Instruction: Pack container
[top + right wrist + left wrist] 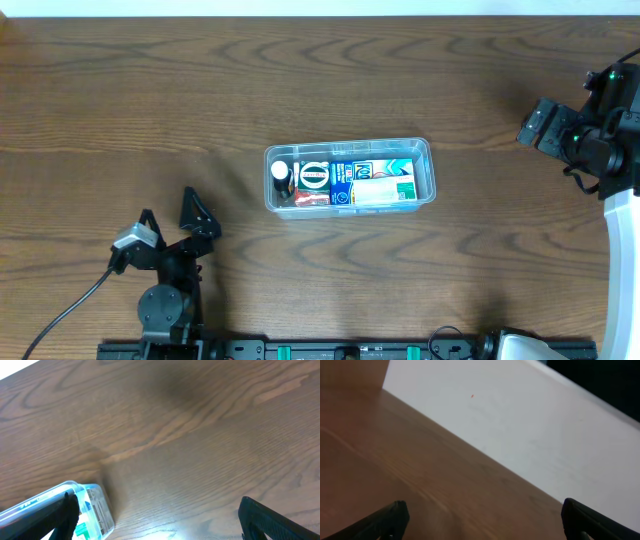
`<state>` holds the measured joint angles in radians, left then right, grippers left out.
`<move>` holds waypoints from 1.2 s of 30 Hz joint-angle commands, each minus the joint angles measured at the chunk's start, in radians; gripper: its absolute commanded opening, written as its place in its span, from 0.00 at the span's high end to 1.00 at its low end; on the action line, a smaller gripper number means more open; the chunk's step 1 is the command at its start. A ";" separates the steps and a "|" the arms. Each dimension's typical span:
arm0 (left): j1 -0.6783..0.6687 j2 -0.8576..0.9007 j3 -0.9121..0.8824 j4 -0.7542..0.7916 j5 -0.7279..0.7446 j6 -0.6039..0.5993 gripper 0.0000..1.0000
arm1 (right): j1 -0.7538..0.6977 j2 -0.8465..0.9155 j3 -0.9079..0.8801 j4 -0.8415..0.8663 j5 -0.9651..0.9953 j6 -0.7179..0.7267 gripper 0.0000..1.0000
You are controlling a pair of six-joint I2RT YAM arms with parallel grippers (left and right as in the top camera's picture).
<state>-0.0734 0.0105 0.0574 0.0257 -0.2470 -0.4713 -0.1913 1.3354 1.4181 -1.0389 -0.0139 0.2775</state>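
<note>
The clear plastic container [430, 168] sits at the middle of the wooden table. Inside it lie a small dark bottle with a white cap [280, 176], a red-and-white box [312, 182] and blue-and-white and green-and-white boxes [375, 182]. One corner of the container shows in the right wrist view [75, 491]. My left gripper [172, 222] is open and empty at the near left, well away from the container; in its wrist view [482, 515] only bare table lies between the fingers. My right gripper [535, 128] is open and empty, raised at the far right [157, 515].
The white wall or table edge [530, 435] runs behind the left gripper. The arm bases and a rail stand along the near edge [340, 348]. A cable [75, 305] trails from the left arm.
</note>
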 commanded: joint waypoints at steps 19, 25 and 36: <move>0.005 -0.009 -0.053 -0.074 -0.024 0.157 0.02 | -0.008 0.005 0.008 -0.002 0.006 0.002 0.01; 0.005 -0.006 -0.053 -0.074 -0.024 0.157 0.02 | -0.008 0.005 0.008 -0.002 0.006 0.002 0.01; 0.005 -0.006 -0.053 -0.074 -0.024 0.157 0.02 | -0.008 0.005 0.008 -0.002 0.006 0.002 0.01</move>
<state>-0.0731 0.0101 0.0235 -0.0109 -0.2623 -0.3355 -0.1913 1.3354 1.4181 -1.0393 -0.0139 0.2775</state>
